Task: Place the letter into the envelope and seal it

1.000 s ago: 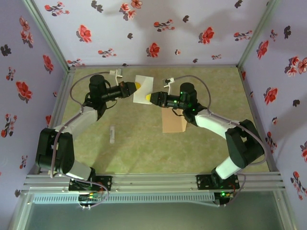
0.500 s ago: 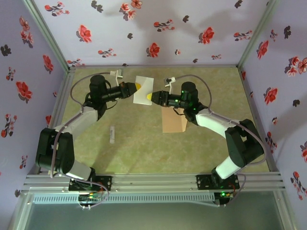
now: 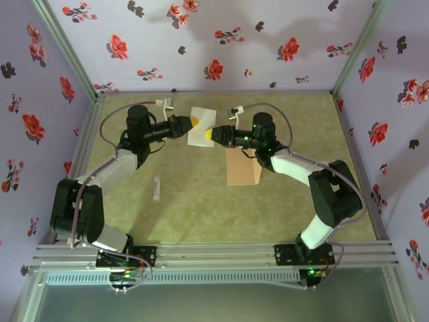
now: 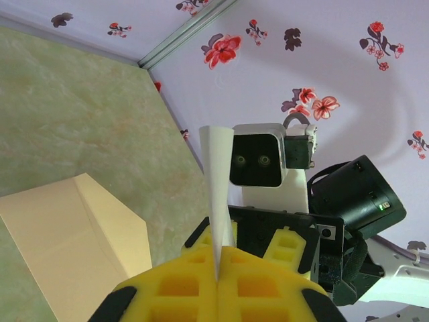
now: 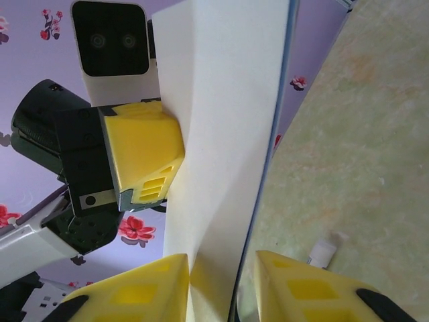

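Note:
The letter (image 3: 201,125), a white sheet with a blue edge, hangs in the air over the back of the table. My left gripper (image 3: 191,123) is shut on its left side; in the left wrist view the sheet (image 4: 218,181) stands edge-on, pinched between the yellow pads (image 4: 188,282). My right gripper (image 3: 210,136) is at the sheet's right side, open. In the right wrist view the letter (image 5: 221,134) passes between its fingers, touching the left one, with a gap to the right one. The tan envelope (image 3: 242,168) lies flat on the table below the right arm.
A small white stick (image 3: 156,188) lies on the green table left of centre, and also shows in the right wrist view (image 5: 322,253). Floral walls enclose the back and both sides. The metal frame (image 3: 214,253) runs along the near edge.
My right gripper has barely moved at the letter's edge, and its fingers have come closer together around the sheet. The left gripper has held the letter almost still.

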{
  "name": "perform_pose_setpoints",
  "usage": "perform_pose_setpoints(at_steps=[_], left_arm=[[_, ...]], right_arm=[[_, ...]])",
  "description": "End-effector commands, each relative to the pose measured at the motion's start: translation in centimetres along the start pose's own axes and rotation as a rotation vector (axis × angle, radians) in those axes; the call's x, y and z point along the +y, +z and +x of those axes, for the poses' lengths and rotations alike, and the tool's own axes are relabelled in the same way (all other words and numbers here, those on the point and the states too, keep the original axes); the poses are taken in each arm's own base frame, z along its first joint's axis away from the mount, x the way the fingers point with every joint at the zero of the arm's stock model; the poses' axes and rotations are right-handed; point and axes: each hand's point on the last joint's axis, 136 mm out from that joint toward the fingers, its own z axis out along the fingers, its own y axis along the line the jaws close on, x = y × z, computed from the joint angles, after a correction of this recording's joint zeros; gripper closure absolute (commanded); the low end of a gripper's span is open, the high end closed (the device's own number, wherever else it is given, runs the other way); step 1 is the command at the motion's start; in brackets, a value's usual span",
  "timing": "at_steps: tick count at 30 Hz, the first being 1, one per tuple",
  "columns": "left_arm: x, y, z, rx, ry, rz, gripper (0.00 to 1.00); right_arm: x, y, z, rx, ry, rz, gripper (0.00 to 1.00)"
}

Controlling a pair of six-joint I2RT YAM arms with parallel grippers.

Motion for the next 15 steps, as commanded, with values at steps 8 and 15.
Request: perform_pose_setpoints(at_steps=[8, 15], left_arm=[[0.2, 0.6, 0.5, 0.029, 0.015, 0.014, 1.0], [-0.1, 0.6, 0.3, 0.026, 0.017, 0.021, 1.0]], right_arm=[[2.4, -1.5, -1.7, -0.037, -0.07, -0.043, 0.72], [1.6, -1.7, -1.8, -0.029, -0.061, -0.03, 0.51]])
